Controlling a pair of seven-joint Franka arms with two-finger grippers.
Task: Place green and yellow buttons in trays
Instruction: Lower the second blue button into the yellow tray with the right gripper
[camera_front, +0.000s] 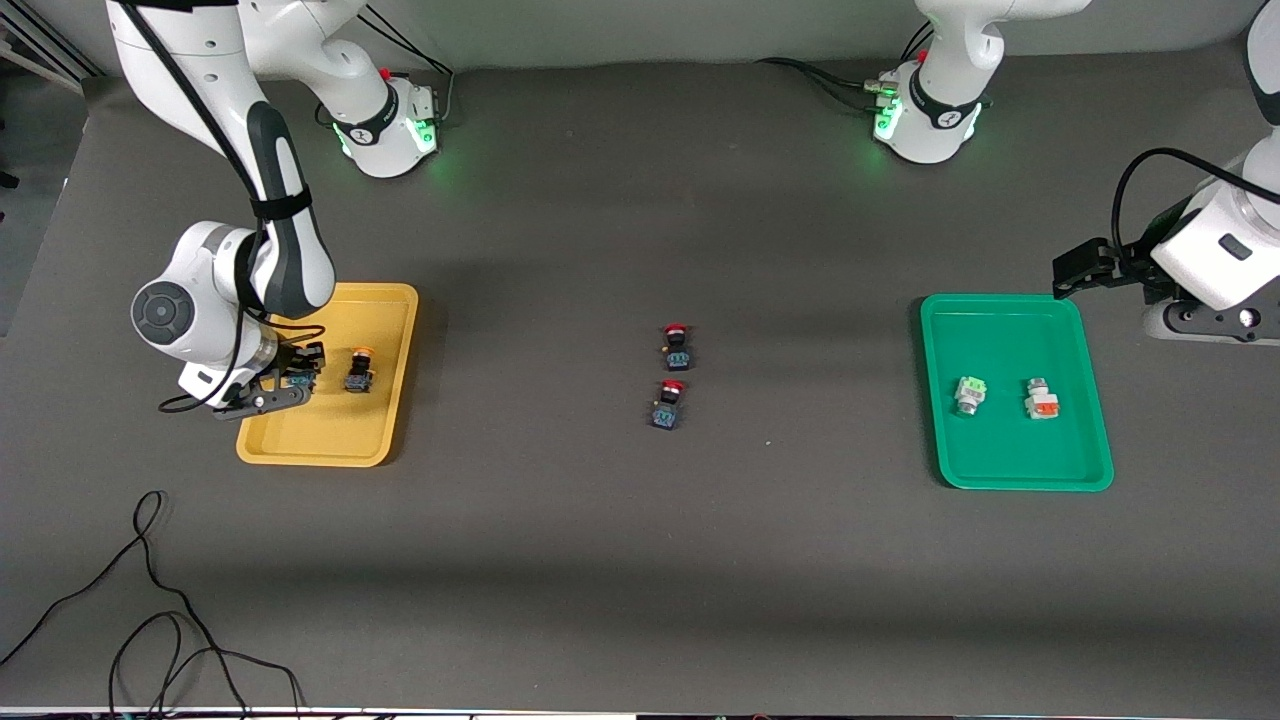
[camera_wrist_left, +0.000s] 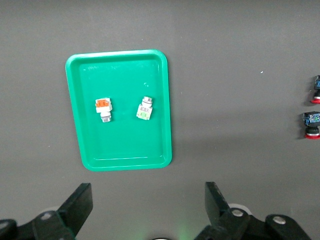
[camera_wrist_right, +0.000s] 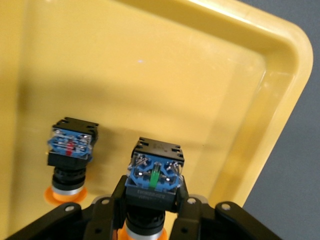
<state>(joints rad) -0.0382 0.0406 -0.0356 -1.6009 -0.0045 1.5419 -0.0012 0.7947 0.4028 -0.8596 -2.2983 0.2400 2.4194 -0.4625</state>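
My right gripper (camera_front: 297, 381) is low over the mustard yellow tray (camera_front: 330, 440) and shut on a yellow-capped button (camera_wrist_right: 155, 175) with a black-and-blue body. A second yellow-capped button (camera_front: 359, 371) lies in that tray beside it and also shows in the right wrist view (camera_wrist_right: 71, 150). The green tray (camera_front: 1010, 450) holds the light-green-faced button (camera_front: 968, 393) and the orange-red-faced button (camera_front: 1041, 400). My left gripper (camera_front: 1085, 270) is open and empty, up over the table by that tray's corner. Both white buttons also show in the left wrist view, the light-green one (camera_wrist_left: 144, 109) and the orange-red one (camera_wrist_left: 104, 107).
Two red-capped buttons (camera_front: 676, 345) (camera_front: 668, 404) lie on the dark table midway between the trays. Loose black cables (camera_front: 150, 600) lie near the front camera toward the right arm's end.
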